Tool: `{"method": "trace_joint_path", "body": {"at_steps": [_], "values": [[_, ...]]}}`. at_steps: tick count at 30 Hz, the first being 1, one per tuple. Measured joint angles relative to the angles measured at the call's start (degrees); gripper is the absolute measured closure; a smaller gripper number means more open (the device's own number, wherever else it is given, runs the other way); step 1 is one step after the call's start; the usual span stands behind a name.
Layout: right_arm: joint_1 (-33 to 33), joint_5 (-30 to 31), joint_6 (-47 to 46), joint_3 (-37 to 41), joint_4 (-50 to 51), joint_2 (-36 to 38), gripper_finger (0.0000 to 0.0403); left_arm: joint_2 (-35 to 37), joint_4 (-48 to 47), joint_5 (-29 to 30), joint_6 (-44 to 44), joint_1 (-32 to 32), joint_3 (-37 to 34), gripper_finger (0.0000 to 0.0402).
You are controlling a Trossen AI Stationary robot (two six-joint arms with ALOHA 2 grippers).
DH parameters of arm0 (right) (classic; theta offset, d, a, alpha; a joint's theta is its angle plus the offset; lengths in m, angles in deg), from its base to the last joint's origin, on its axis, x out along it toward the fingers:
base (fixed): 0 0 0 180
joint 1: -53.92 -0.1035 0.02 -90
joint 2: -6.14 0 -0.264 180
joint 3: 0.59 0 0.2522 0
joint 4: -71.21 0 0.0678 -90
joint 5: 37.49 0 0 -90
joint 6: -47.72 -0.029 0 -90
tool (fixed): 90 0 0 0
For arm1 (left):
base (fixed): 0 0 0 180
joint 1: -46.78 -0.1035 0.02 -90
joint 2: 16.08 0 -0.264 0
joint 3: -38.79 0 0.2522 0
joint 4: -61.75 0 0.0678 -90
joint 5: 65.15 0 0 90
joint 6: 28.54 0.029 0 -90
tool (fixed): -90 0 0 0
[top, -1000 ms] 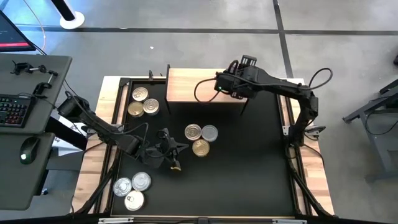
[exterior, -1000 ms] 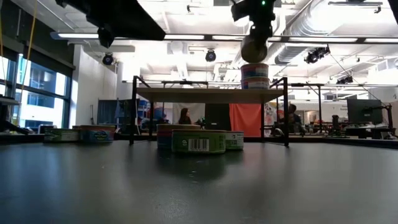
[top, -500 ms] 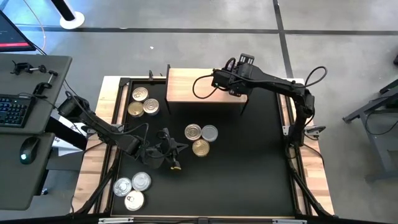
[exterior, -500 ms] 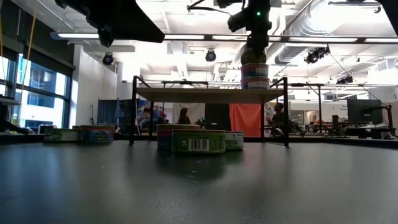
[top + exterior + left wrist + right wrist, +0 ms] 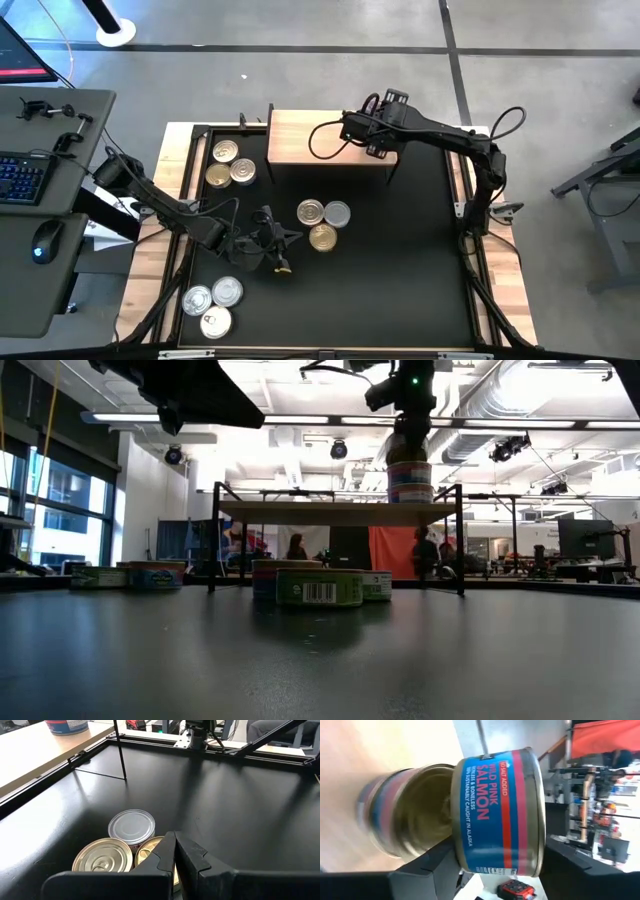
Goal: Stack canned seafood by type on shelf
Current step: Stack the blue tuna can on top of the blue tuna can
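The right gripper (image 5: 372,133) has lowered a salmon tin (image 5: 495,810) onto the stack (image 5: 409,481) on the shelf (image 5: 300,135); fingers still around it, grip unclear. The left gripper (image 5: 175,851) is closed.

Both arms were extended over the table, one high and one low.
The right arm reached across from its base, elbow bent, its gripper (image 5: 373,133) pointing down with the fingers (image 5: 432,865) spread apart. The left arm stretched low toward the table's middle, its gripper (image 5: 175,851) tilted downward, the two dark fingers pressed together at their tips.
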Motion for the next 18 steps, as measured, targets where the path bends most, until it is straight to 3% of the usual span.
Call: {"method": "trace_joint_path", "body": {"at_steps": [4,18], "values": [[0.0,-3.3,0.02,0.0,0.8,0.0,0.018,0.0,0.0,0.0,0.0,0.0,0.0,0.0401],[0.0,-5.75,-4.21,-0.02,2.37,0.04,0.0178,0.04,0.0,-0.02,-0.42,0.0,0.0,0.0401]]}}
